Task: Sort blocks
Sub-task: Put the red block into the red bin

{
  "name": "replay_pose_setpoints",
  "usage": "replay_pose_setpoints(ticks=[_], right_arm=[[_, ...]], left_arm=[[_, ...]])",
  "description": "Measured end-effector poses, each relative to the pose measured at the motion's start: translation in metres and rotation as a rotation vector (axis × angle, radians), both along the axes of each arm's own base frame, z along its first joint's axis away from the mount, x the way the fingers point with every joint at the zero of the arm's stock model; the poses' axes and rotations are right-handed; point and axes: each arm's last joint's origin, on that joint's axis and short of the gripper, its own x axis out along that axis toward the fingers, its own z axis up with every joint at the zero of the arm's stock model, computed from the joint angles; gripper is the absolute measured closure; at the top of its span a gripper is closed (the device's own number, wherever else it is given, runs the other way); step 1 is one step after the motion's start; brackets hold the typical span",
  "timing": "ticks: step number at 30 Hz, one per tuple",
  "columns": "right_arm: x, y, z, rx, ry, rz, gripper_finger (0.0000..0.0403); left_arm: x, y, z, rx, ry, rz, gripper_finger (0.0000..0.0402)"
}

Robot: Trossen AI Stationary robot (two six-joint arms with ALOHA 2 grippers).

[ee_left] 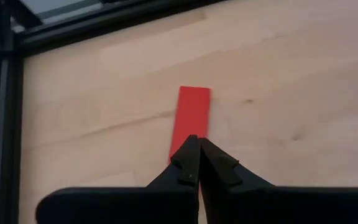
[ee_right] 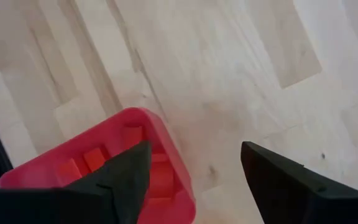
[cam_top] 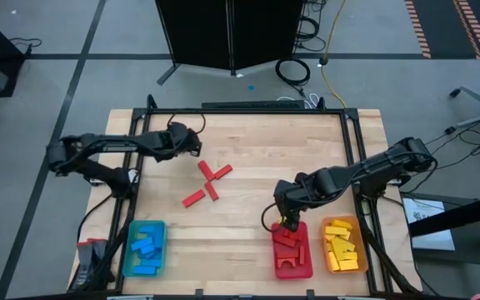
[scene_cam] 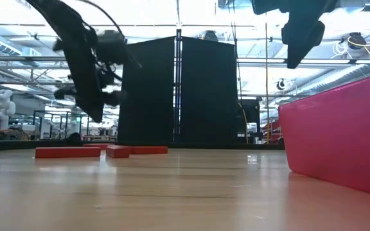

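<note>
Several red bar blocks (cam_top: pixel 207 182) lie flat on the bare table between the arms; they also show in the low view (scene_cam: pixel 67 152). My left gripper (cam_top: pixel 195 144) hangs shut in the air just beyond them toward the far-left. One red bar (ee_left: pixel 192 114) lies on the wood past its tips (ee_left: pixel 195 146). My right gripper (cam_top: pixel 288 218) is open and empty above the far end of the red tray (cam_top: pixel 307 268), with the tray's far rim (ee_right: pixel 138 116) under one finger. More red blocks (cam_top: pixel 287 240), including an arch, lie in that tray.
A tray (cam_top: pixel 128 250) full of blue blocks sits at the near-left, and an orange tray (cam_top: pixel 362 250) with yellow blocks stands right of the red one. A black frame (cam_top: pixel 248 108) borders the table. Bare wood lies between the loose red bars and the red tray.
</note>
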Motion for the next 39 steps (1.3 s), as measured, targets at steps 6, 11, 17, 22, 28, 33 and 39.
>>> replay_pose_setpoints(ticks=[6,11,17,22,28,33,39], right_arm=[[-0.001,-0.002,0.0,-0.008,0.013,0.009,0.0175],[-0.003,-0.002,-0.001,-0.021,0.032,0.033,0.0186],[-0.004,-0.003,-0.001,-0.023,0.049,0.024,0.0191],[-0.004,-0.003,-0.001,-0.017,0.045,0.007,0.0191],[-0.002,-0.003,-0.001,-0.021,0.024,0.025,0.0191],[0.004,-0.007,0.001,-0.013,-0.025,0.009,0.0191],[0.013,-0.012,0.003,-0.009,-0.098,0.021,0.0191]], left_arm=[[0.003,0.024,-0.03,-0.034,0.086,0.09,0.04],[0.004,0.043,-0.053,-0.046,0.126,0.136,0.04],[0.018,0.05,-0.071,-0.166,0.057,-0.002,0.0401],[0.029,0.029,-0.07,-0.25,0.019,-0.127,0.0401],[0.043,0.0,-0.068,-0.357,-0.051,-0.232,0.0401],[0.057,-0.028,-0.065,-0.435,-0.105,-0.302,0.0401],[0.078,-0.058,-0.059,-0.548,-0.257,-0.477,0.0401]])
